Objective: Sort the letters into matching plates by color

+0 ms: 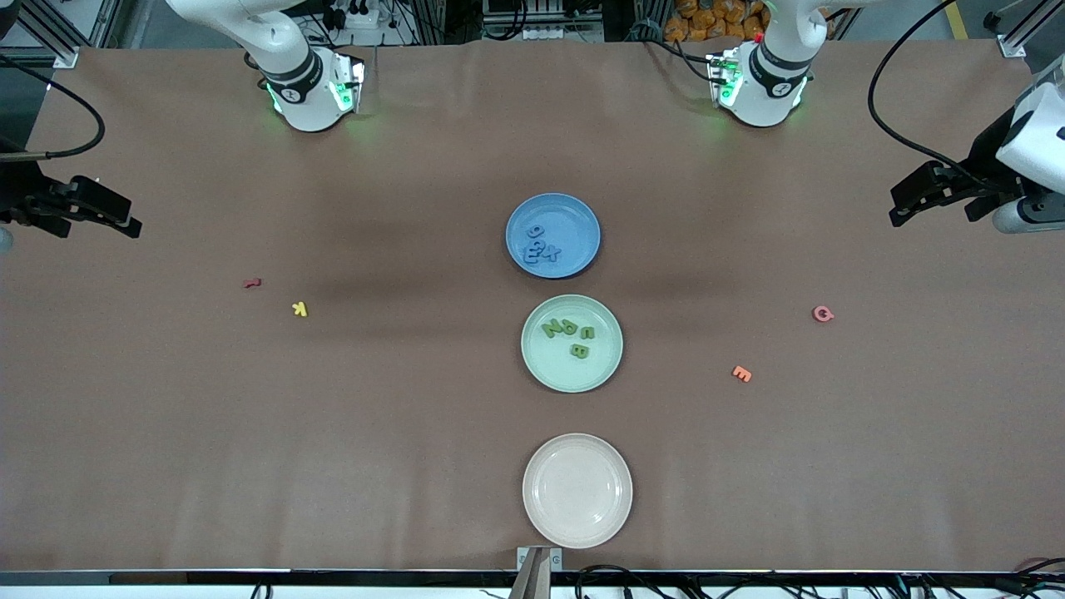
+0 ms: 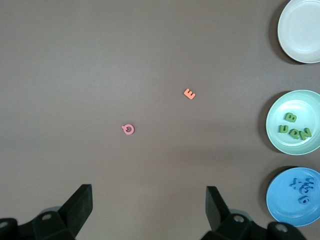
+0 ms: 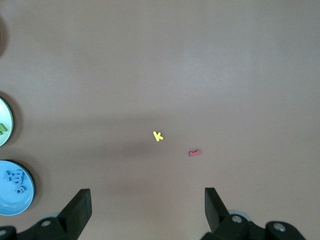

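I see four blue letters point(image 1: 541, 247) lying flat in the blue plate point(image 1: 582, 216); four green letters point(image 1: 570, 337) lie in the mint plate point(image 1: 603, 366), nearer the camera.

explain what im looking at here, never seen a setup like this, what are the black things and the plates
Two robot arms share a brown table. One picture looks down from high up; the other two come from cameras on each arm's wrist. The black things are the claws: the left claw and right claw both wait open at the table's ends, holding nothing. The blue plate holds the blue letters, the green plate the green letters; a cream plate sits bare. Pink, orange, yellow and red letters lie loose.
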`<state>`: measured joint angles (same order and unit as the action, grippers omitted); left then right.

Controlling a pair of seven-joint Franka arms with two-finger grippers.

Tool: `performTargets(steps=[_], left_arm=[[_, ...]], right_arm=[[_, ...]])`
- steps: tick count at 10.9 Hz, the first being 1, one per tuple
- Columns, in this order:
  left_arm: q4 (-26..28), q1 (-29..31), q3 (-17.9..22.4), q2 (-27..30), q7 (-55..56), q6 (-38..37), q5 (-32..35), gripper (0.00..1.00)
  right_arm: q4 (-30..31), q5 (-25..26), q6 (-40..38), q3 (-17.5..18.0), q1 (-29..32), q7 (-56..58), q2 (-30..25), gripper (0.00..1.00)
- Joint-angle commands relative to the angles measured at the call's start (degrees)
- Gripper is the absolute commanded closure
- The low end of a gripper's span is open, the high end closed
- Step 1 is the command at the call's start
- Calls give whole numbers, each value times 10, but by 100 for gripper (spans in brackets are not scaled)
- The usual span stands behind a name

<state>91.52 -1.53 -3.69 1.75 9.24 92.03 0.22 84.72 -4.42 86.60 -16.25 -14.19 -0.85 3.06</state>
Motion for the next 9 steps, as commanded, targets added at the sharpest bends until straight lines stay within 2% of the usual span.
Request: performTargets(steps=[1, 9], left_arm=[[1, 0, 0, 11, -1, -3, -2, 0], [-8, 0, -2, 7, -9, -2, 17, 0]], right_arm=[[3, 3, -4, 11, 12, -5, -10, 0], [3, 3, -6, 9, 11, -4, -9, 0]])
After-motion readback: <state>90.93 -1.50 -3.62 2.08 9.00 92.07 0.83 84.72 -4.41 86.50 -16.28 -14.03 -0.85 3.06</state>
